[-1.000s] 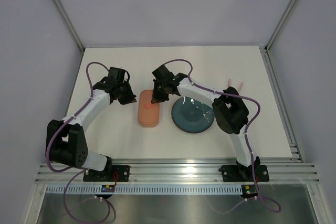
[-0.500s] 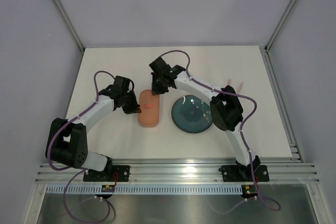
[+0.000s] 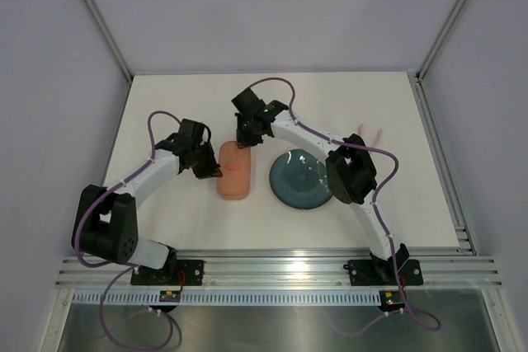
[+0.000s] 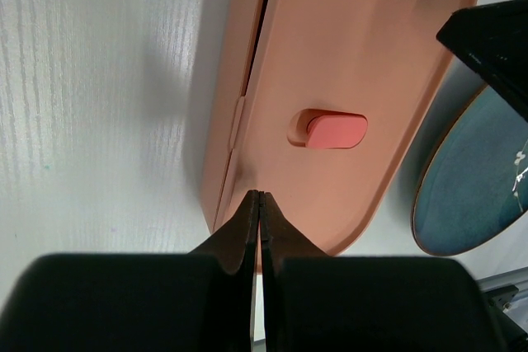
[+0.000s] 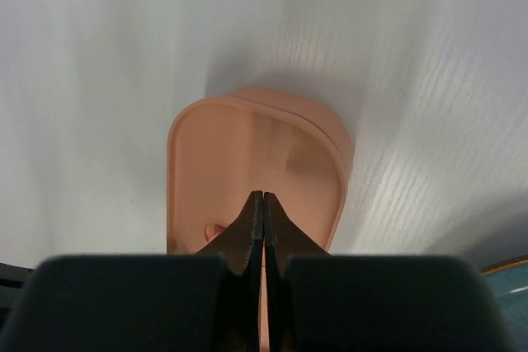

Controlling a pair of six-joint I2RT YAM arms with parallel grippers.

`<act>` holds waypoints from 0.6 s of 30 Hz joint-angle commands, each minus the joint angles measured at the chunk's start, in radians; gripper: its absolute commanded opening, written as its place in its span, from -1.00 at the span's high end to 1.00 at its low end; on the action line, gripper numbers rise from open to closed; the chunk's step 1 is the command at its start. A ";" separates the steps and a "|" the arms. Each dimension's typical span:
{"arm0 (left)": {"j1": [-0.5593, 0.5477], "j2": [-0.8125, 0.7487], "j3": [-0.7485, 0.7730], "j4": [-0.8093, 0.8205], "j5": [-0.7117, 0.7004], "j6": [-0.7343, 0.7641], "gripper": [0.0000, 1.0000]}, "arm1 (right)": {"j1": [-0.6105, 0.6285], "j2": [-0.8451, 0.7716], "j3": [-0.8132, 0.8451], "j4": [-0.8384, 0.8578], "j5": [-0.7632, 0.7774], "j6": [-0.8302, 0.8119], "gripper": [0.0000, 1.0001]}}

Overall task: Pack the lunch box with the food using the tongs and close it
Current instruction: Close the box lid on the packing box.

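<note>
White table [image 3: 388,204] | box [image 3: 234,172] lies closed beside plate [image 3: 302,180], no food in sight, so packing looks done | your left gripper [image 4: 261,195] and right gripper [image 5: 262,195], both pinched tight and holding nothing, hold their tips just above its top | tongs [image 3: 369,132] lie far right, well apart | likely left: pressing it fully closed.

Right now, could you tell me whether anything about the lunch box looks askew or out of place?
On the lunch box, the lid shows a dark gap along its long edge away from the plate, widening toward one end, so it may not be fully seated. Nothing looks spilled.
</note>
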 commanded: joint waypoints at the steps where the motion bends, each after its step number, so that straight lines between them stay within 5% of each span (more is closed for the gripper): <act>1: -0.007 0.014 -0.008 0.051 0.011 -0.002 1.00 | -0.006 0.040 0.048 -0.020 0.032 -0.018 1.00; 18: -0.008 0.055 -0.054 0.074 0.014 -0.013 1.00 | -0.006 0.111 -0.066 -0.023 0.074 -0.011 1.00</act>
